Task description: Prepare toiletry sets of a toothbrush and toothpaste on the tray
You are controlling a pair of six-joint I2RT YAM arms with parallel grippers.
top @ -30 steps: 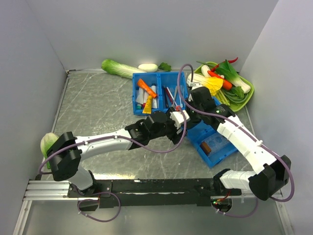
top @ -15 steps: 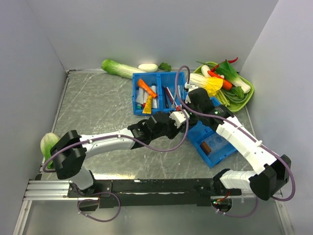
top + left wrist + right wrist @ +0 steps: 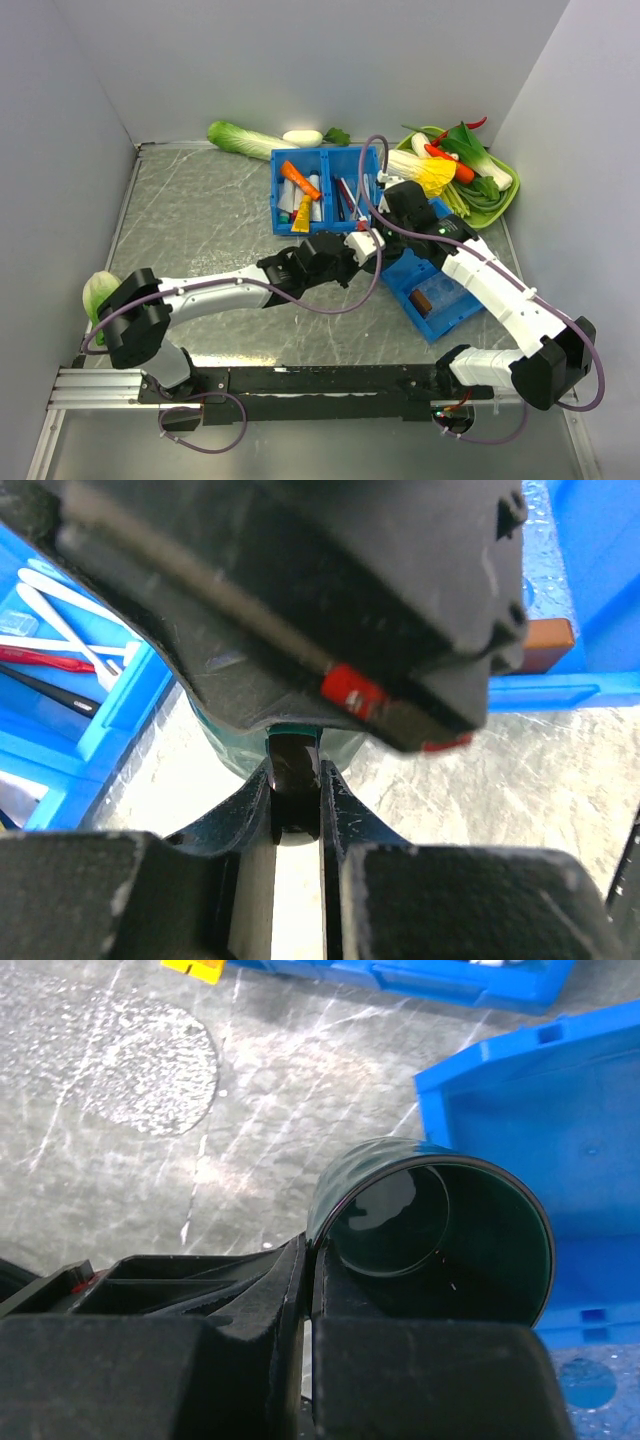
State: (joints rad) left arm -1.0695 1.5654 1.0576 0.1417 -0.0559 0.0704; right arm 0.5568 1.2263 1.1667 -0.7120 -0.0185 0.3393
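Just beside the blue plastic bin (image 3: 274, 190), the right gripper (image 3: 307, 1252) pinches the wall of a glossy dark-green cup (image 3: 480, 1250). Left gripper (image 3: 296, 782) grips something thin. The thin maroon toothbrush (image 3: 45, 661) and yellow toothpaste (image 3: 302, 215) lie inside the bin.

Green cup (image 3: 232, 735): was mostly hidden behind blurred black housing (image 3: 300, 580).
Red toothbrush (image 3: 50, 660): handle was cut by left edge.
Yellow toothpaste tube (image 3: 192, 968): was cropped at top.
Brown block (image 3: 548, 645): was half covered.
Blue bin (image 3: 520, 1110): ran off right edge.
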